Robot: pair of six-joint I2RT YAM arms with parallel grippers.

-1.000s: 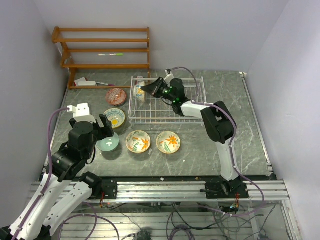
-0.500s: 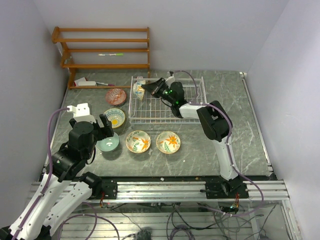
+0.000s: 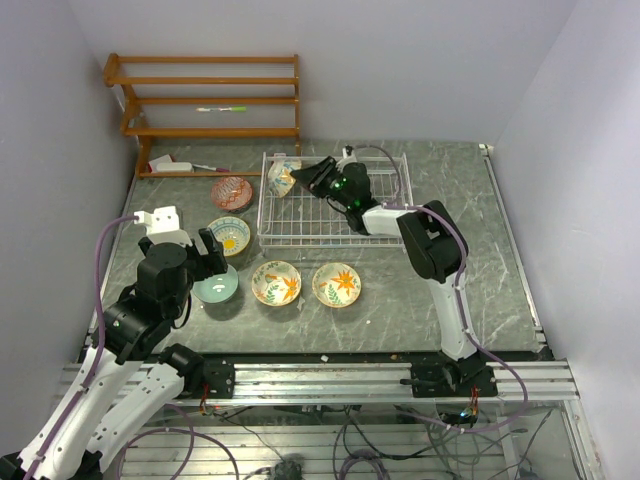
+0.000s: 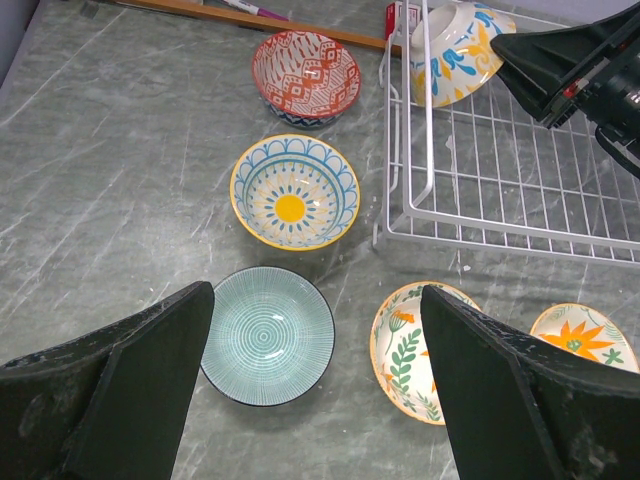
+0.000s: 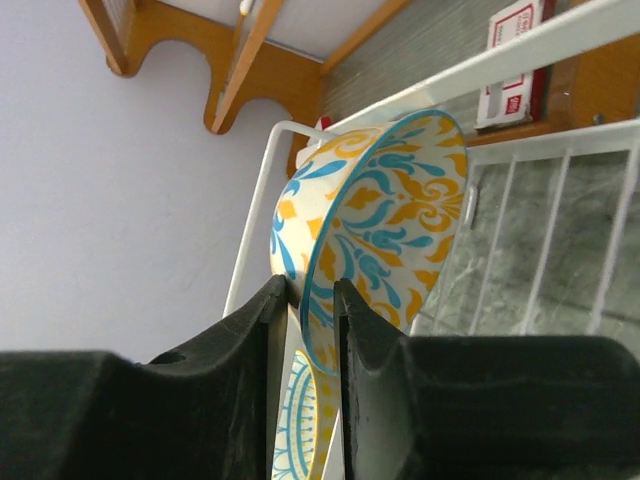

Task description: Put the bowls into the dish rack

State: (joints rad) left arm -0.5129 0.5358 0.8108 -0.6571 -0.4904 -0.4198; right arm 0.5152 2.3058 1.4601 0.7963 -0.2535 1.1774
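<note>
While left gripper (image 4: 315, 296) is hanging wide open, right gripper (image 5: 312, 292) is straddling bowl (image 5: 380, 210) rim, dish rack (image 3: 320, 215) far-left corner; grip unclear.

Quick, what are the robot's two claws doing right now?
Left gripper: open, empty.
Right gripper: fingers straddle the rim of the yellow-and-blue patterned ceramic bowl; grip cannot be told.

We find the scene bright and evenly lit, the light seemingly coming from overhead. On the table (image 3: 500, 250) shadows are soft and short, as under the teal bowl (image 4: 267, 335). The top view is sharp, its walls splaying toward the edges. The left wrist's near fingers (image 4: 110, 400) loom dark. The right wrist's fingers (image 5: 150, 400) blur softly, while the patterned bowl (image 5: 380, 220) stays crisp.
</note>
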